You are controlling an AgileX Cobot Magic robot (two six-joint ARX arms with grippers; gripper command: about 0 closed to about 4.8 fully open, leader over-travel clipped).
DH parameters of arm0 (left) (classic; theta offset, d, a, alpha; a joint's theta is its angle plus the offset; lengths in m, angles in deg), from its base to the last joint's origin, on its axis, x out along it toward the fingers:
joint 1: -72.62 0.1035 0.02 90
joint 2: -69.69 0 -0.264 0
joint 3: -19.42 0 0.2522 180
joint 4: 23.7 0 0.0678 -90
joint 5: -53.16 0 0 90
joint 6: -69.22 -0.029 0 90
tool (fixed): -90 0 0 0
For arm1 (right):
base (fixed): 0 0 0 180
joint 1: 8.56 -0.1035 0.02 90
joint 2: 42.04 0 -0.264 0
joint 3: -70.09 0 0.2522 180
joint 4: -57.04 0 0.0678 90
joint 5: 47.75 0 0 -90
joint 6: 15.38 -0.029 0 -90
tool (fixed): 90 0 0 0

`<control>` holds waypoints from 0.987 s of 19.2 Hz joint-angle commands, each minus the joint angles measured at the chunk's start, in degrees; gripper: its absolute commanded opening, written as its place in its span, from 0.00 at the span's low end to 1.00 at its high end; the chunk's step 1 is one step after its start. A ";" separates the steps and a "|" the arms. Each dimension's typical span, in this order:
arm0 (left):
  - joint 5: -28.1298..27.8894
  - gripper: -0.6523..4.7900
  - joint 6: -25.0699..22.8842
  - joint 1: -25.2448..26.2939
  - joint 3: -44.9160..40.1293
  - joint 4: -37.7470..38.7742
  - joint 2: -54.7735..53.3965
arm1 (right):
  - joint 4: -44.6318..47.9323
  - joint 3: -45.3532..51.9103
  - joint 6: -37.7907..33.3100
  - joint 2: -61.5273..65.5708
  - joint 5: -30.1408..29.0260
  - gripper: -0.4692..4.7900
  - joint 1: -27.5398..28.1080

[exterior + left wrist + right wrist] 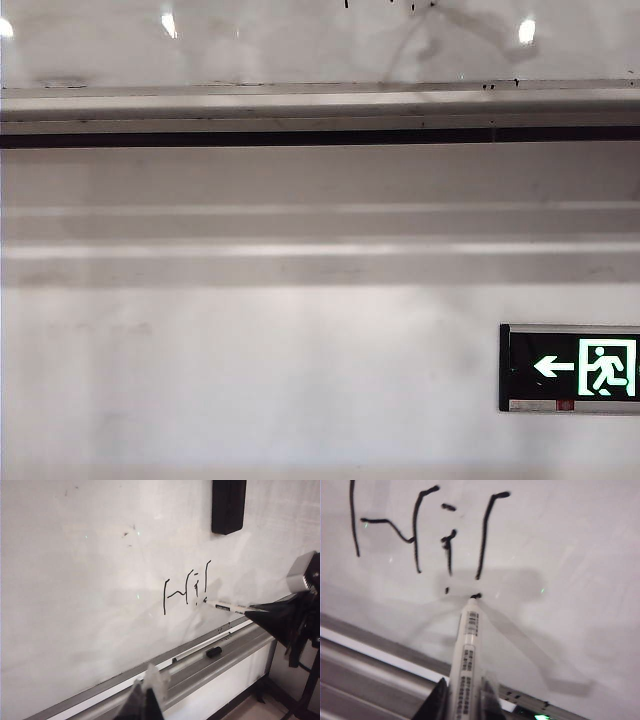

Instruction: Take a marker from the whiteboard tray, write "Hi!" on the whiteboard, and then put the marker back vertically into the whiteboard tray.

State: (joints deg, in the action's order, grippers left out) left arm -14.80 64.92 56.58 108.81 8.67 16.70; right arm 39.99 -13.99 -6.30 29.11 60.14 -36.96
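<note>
The marker (468, 645) is seen with its black tip pressed against the whiteboard (570, 555), right at the dot beneath the long stroke of the exclamation mark in the written "Hi!" (427, 530). Its white barrel runs back from the tip into the right gripper (465, 700), whose two dark fingers are clenched on either side of the barrel's rear part; from the gripper, the tip lies at about 12 o'clock in the right wrist view. In the left wrist view the same marker (227, 608) is shown reaching from the dark right gripper (270, 615) at 3 o'clock toward the lettering (187, 587) at the centre. Below the writing, at about 5 o'clock, the whiteboard tray (235, 647) is seen, with a black cap (214, 652) lying on it. A black eraser (228, 505) is fixed on the board at 1 o'clock. The left gripper (145, 700) is held near the tray, apart from the marker; it is clenched on nothing.
</note>
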 commanded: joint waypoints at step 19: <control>0.26 0.11 0.04 0.04 0.28 -1.09 0.17 | 2.95 -0.46 -0.17 -5.33 0.15 0.08 -0.15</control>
State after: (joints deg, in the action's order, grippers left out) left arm -14.80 64.94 56.56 108.81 8.67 16.70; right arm 41.58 -13.99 -6.30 25.29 60.14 -37.07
